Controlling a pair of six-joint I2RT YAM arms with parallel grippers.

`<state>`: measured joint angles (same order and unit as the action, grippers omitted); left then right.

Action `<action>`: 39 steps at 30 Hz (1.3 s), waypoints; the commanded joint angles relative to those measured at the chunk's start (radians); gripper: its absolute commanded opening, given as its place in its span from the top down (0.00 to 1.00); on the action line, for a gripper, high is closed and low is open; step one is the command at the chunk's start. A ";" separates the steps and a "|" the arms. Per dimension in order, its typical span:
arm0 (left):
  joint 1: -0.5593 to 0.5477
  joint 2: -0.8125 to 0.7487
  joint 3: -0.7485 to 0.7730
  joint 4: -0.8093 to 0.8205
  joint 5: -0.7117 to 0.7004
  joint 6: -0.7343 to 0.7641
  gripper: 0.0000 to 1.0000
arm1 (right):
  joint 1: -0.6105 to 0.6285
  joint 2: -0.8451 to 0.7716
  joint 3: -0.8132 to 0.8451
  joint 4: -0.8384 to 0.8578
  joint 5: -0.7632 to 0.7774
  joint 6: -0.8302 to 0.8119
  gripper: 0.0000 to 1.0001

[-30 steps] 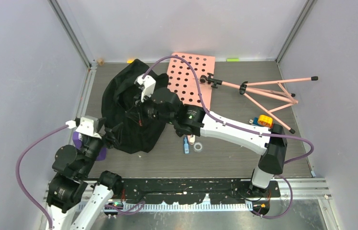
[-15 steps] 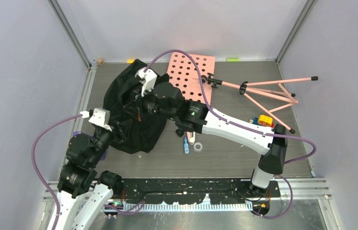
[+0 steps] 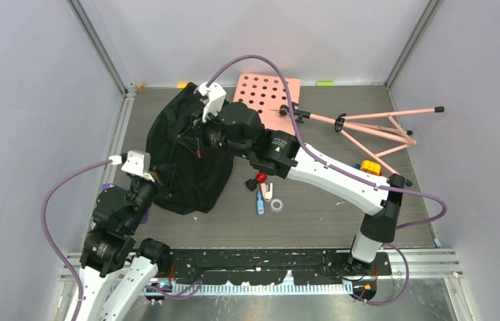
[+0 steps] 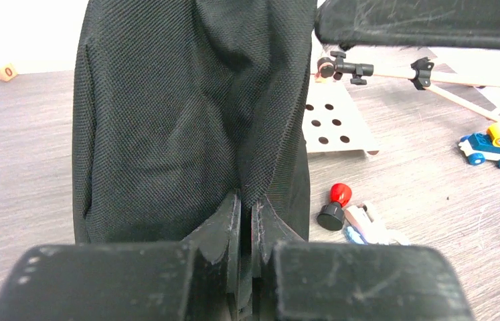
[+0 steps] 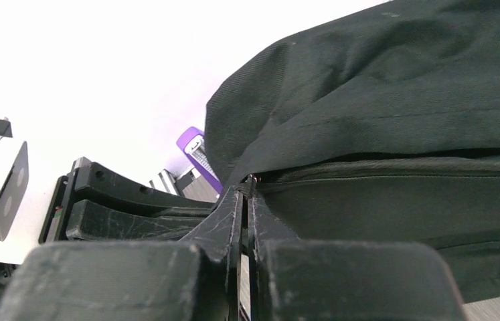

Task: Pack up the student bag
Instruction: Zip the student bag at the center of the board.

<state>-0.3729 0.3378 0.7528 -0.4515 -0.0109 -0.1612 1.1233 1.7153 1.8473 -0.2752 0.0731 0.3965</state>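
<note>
Two arms at student bag (image 3: 190, 177) | left end effector (image 4: 247, 200) pinching its fabric fold, near-left edge | right end effector (image 5: 247, 190) pinching its zipper seam | bag slumped on counter (image 3: 314, 221) left side, beside pink perforated board (image 3: 268, 93)

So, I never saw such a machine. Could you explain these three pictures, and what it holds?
These are two robot arms bolted at the near edge of a table. One picture looks down from above; the other two come from a camera on each wrist. The left gripper and the right gripper are both shut, pinching the black student bag. On the table also lie a pink perforated board, a pink folding stand and a toy car.
</note>
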 commanded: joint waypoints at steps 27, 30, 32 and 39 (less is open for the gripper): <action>0.002 -0.063 0.133 -0.202 -0.185 -0.015 1.00 | -0.195 -0.008 0.048 0.068 0.056 0.033 1.00; 0.002 0.005 0.192 -0.198 -0.127 0.025 1.00 | -0.203 -0.010 0.040 0.068 0.048 0.037 1.00; 0.002 0.066 0.252 -0.188 -0.075 0.058 0.92 | -0.205 -0.011 0.037 0.068 0.040 0.038 1.00; 0.002 0.258 0.415 -0.047 0.086 0.193 0.40 | -0.207 -0.018 0.018 0.069 0.019 0.040 1.00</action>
<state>-0.3729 0.5282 1.0870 -0.6556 -0.0399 -0.0807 0.9276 1.7279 1.8648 -0.3000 0.0689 0.4263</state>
